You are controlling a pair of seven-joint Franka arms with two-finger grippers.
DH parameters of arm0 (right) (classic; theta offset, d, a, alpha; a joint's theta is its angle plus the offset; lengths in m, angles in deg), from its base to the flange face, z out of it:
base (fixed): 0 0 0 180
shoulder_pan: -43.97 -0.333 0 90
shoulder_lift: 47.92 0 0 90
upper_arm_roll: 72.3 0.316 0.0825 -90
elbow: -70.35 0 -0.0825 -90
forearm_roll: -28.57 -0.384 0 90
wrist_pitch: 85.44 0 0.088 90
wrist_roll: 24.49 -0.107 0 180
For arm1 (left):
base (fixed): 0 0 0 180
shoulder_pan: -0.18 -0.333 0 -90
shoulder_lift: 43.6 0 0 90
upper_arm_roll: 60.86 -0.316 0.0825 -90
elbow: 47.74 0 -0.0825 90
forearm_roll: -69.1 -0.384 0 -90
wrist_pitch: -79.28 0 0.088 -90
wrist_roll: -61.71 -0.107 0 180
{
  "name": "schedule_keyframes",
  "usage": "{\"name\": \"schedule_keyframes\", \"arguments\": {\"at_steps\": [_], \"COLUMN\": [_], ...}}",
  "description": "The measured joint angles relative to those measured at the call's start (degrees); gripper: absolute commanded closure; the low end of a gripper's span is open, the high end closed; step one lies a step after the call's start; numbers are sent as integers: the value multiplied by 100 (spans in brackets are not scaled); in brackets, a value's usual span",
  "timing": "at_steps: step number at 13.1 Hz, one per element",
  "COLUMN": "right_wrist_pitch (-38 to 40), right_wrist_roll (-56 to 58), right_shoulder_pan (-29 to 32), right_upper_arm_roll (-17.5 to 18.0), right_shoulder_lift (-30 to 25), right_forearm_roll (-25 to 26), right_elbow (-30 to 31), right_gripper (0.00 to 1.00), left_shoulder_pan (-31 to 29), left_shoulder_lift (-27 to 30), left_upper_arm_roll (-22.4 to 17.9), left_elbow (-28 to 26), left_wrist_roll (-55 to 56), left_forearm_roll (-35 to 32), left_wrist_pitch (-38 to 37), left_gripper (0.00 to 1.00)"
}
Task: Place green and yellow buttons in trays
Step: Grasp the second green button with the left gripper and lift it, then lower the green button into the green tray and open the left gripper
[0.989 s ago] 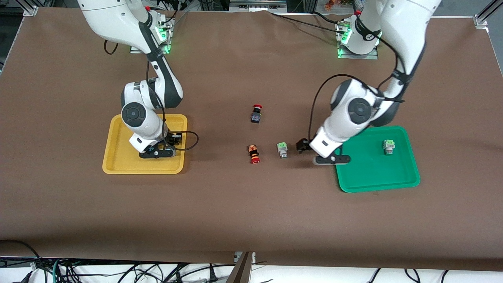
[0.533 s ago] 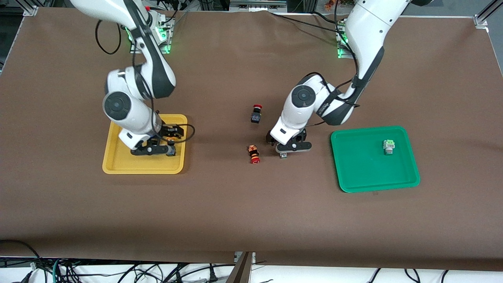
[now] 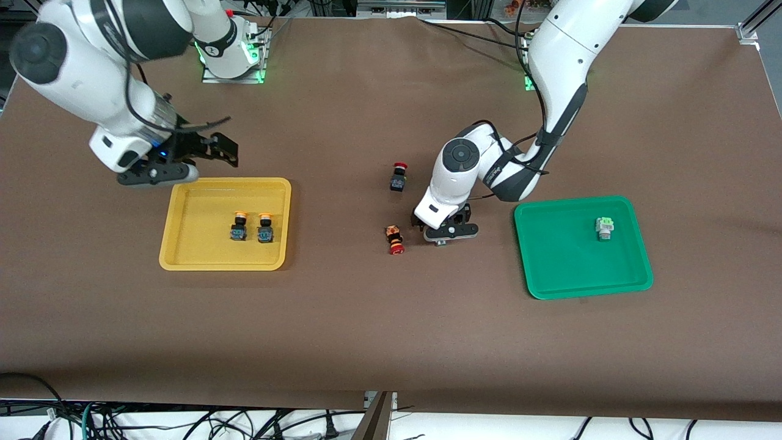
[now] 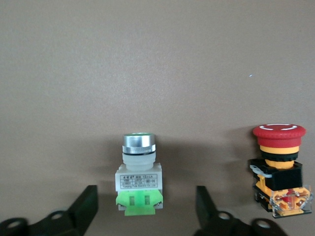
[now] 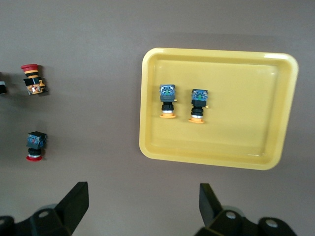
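Two yellow buttons [image 3: 238, 226] [image 3: 264, 227] lie side by side in the yellow tray [image 3: 198, 244]; they also show in the right wrist view [image 5: 167, 101] [image 5: 199, 105] in that tray [image 5: 246, 98]. One green button [image 3: 604, 228] lies in the green tray [image 3: 562, 256]. The other green button [image 4: 139, 177] lies on the table between the open fingers of my left gripper [image 4: 145, 209]. In the front view my left gripper [image 3: 442, 236] is low over it and hides most of it. My right gripper [image 3: 201, 150] is open and empty, raised over the table beside the yellow tray.
Two red-capped switches lie on the brown table: one [image 3: 395, 239] close beside my left gripper, also in the left wrist view [image 4: 280, 167], and one [image 3: 398, 177] farther from the front camera. Both show in the right wrist view [image 5: 33, 78] [image 5: 35, 145].
My right gripper let go of a yellow button in the yellow tray and rose away toward its base. My left gripper moved from the green tray to the green button on the table.
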Motion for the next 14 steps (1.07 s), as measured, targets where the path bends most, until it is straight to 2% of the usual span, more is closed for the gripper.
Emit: {"name": "schedule_keyframes", "arguments": {"at_steps": [1, 2, 7, 9, 10, 13, 14], "right_wrist_pitch": [142, 198, 214, 214, 214, 214, 214], "right_wrist_roll": [0, 0, 102, 102, 102, 104, 112], "right_shoulder_pan": [0, -3, -2, 27, 207, 1628, 1942], "right_upper_arm_roll": [-4, -4, -80, -46, 120, 1426, 1689], "right_shoulder_lift": [0, 12, 107, 148, 166, 184, 183], "right_forearm_roll": [73, 137, 230, 316, 346, 358, 358], "right_elbow": [-168, -266, -322, -322, -322, -326, -337], "right_gripper": [1, 1, 1, 1, 1, 1, 1], "left_shoulder_pan": [10, 19, -28, -301, -528, -1311, -1604], "left_shoulder_lift": [-17, -32, -36, 59, 162, 551, 692], "left_upper_arm_roll": [0, 0, -30, -67, -71, -81, -85], "left_elbow": [1, 2, 64, 200, 231, 124, -18], "left_wrist_roll": [56, 132, 176, -136, -523, -1991, -2550], "left_forearm_roll": [-121, -280, -366, -367, -367, -366, -338], "left_wrist_pitch": [0, 0, -3, -26, -111, -559, -600], "left_gripper": [97, 100, 100, 100, 100, 100, 100]}}
